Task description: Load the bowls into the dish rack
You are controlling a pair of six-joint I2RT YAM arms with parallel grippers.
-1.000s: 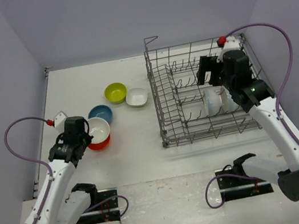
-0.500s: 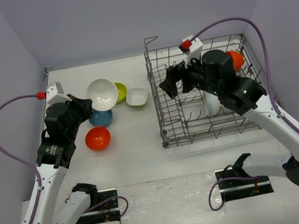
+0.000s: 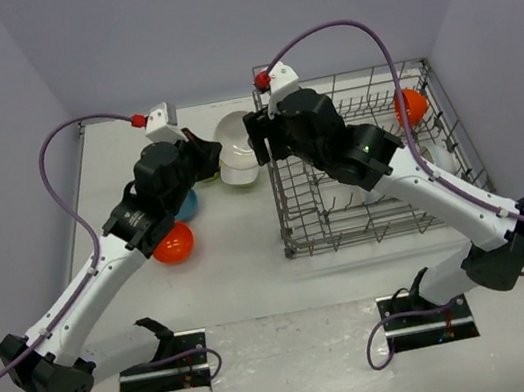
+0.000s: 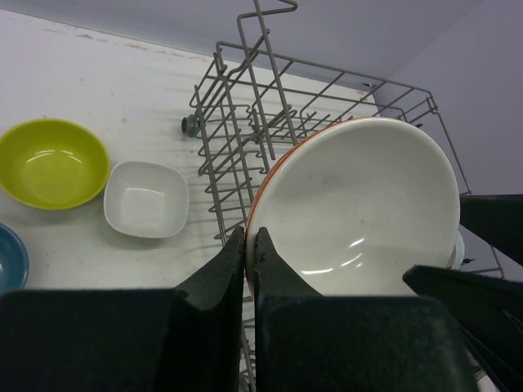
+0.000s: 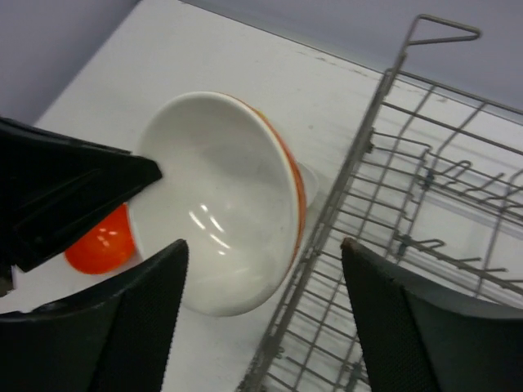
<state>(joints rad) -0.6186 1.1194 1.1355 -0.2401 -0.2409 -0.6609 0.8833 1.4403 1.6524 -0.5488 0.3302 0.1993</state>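
One squarish bowl (image 4: pixel 145 198) near dish rack (image 4: pixel 249 122)

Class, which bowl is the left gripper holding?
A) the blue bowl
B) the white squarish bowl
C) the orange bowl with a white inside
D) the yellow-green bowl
C: the left gripper pinches the rim of the orange bowl with a white inside, held up beside the dish rack.
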